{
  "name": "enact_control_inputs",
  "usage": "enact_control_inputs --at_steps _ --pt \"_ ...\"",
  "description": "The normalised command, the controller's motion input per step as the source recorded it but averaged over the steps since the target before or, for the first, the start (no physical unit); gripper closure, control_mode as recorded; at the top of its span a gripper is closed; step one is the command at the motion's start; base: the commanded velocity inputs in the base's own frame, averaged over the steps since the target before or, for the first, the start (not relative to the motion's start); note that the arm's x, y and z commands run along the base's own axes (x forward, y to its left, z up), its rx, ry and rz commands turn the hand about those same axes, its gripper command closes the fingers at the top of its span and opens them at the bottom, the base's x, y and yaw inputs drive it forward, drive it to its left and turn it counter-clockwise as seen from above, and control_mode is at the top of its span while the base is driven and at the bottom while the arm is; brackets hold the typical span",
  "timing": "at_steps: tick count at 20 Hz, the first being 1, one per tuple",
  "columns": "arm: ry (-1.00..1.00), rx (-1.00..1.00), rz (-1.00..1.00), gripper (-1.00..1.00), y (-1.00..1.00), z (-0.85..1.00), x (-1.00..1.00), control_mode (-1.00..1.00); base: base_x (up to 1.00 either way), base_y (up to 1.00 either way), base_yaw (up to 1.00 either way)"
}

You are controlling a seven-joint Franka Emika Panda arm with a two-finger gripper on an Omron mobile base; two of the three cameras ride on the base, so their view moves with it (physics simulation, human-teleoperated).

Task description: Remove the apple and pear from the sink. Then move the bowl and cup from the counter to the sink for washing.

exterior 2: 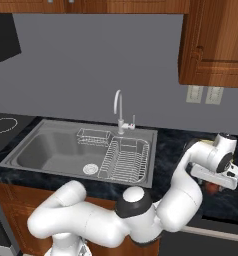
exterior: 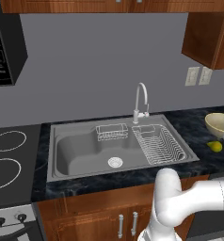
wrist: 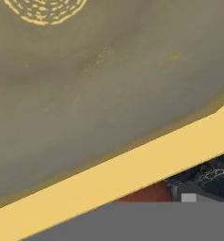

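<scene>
Pincer (exterior 2: 214, 184), jaws spread and holding nothing, is down around the red apple, next to the wide pale yellow-tan bowl (wrist: 109, 94), whose rim (wrist: 132, 174) crosses just beside it. Bowl rests on the dark speckled stone counter (exterior: 189, 122), right of the grey metal sink (exterior: 76, 146), beside the yellow-green pear (exterior: 215, 146).

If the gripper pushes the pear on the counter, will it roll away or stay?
The pear probably rolls a little, since it looks rounded and lies free on the flat dark counter. Its slightly oblong shape suggests a crooked, short roll rather than a straight one. It might bump the bowl that stands close behind it.
</scene>
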Motion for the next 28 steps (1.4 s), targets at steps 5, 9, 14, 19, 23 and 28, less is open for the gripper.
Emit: enact_control_inputs --at_steps 5,9,14,19,23,28 --pt "0.0 0.0 0.0 -1.0 0.0 0.24 -0.03 -1.0 0.0 0.0 0.0" --pt "0.0 0.0 0.0 -1.0 0.0 0.33 -0.05 -1.0 0.0 0.0 0.0" --pt "0.0 -0.02 0.0 -1.0 0.13 0.38 -0.07 -1.0 0.0 0.0 0.0" --pt "-0.01 -0.04 0.0 -1.0 0.17 0.42 -0.12 -1.0 0.0 0.0 0.0" --pt "-0.02 -0.13 0.01 -1.0 0.24 0.3 -0.25 -1.0 0.0 0.0 0.0" --pt "-0.01 -0.14 0.02 -1.0 0.31 0.25 -0.26 -1.0 0.0 0.0 0.0"
